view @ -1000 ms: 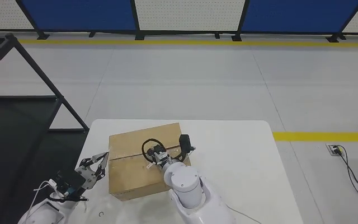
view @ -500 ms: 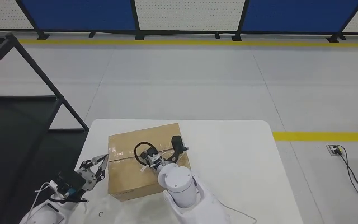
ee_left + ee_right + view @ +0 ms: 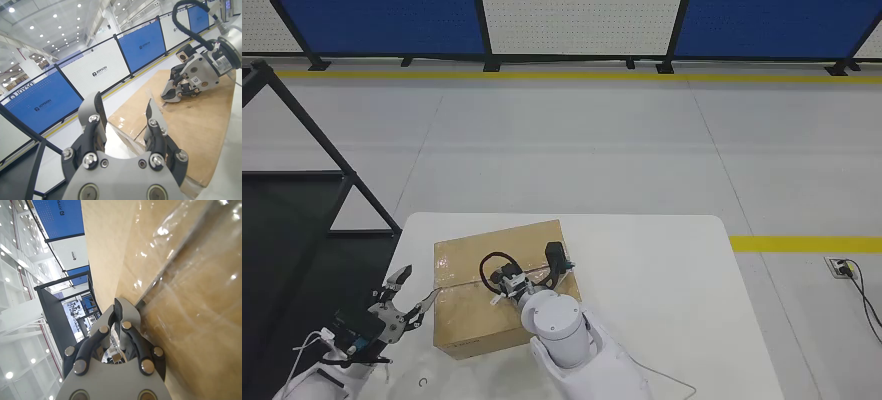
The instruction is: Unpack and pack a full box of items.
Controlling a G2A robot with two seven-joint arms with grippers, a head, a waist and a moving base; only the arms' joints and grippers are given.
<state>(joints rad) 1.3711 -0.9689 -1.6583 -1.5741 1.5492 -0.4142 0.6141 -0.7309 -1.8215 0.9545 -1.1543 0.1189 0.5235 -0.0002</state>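
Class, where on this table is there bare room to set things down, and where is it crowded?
Widest bare patch: the table from the box to the right edge. A narrow strip runs behind the box. Crowded: left of the box, by the open left gripper, and the box top, under the shut right gripper.
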